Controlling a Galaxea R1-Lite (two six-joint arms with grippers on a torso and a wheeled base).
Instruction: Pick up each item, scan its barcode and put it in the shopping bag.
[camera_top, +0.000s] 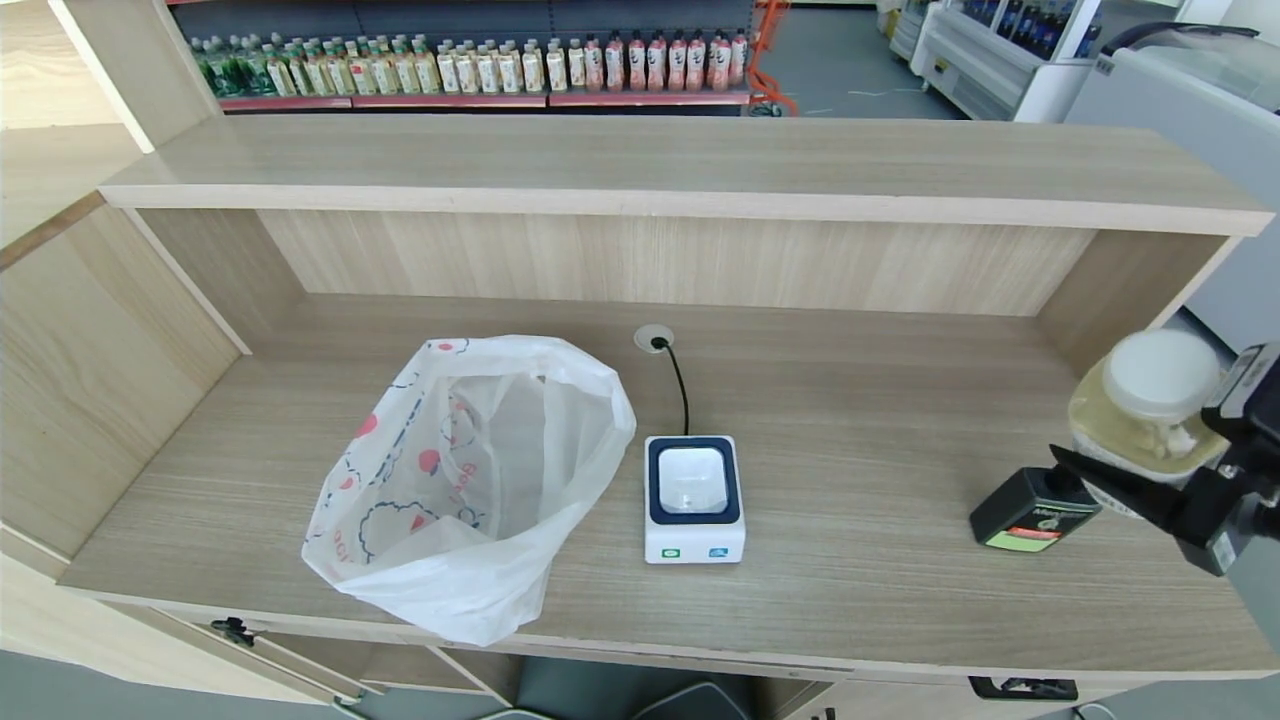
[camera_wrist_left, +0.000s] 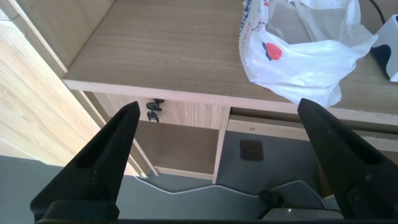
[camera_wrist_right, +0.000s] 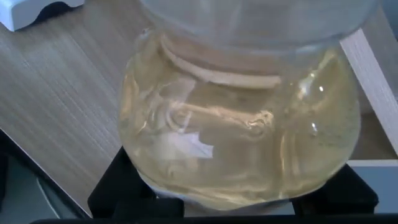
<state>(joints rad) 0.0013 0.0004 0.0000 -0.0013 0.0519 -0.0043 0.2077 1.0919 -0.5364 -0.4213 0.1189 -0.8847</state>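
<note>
Step in hand, by the look of it: pick made, scan pending. The right gripper (camera_wrist_right: 230, 196) clamps a white-capped jar of pale yellow liquid (camera_top: 1150, 400) at 3 o'clock from the barcode scanner (camera_top: 693, 497), over the right end of the counter (camera_top: 880, 420). The next move likely calls for carrying the jar toward 9 o'clock and turning its label to the scanner window; where the barcode sits cannot be told. A small black bottle (camera_top: 1033, 510) lies just beside the jar on the scanner side, in that path, so pass above it. The shopping bag (camera_top: 470, 480) sits at the scanner's 9 o'clock, mouth gaping. The side panel (camera_top: 1130, 290) stands near the jar's 12 o'clock. The left gripper (camera_wrist_left: 219, 112) hangs below the counter's front edge, fingers spread, empty.
</note>
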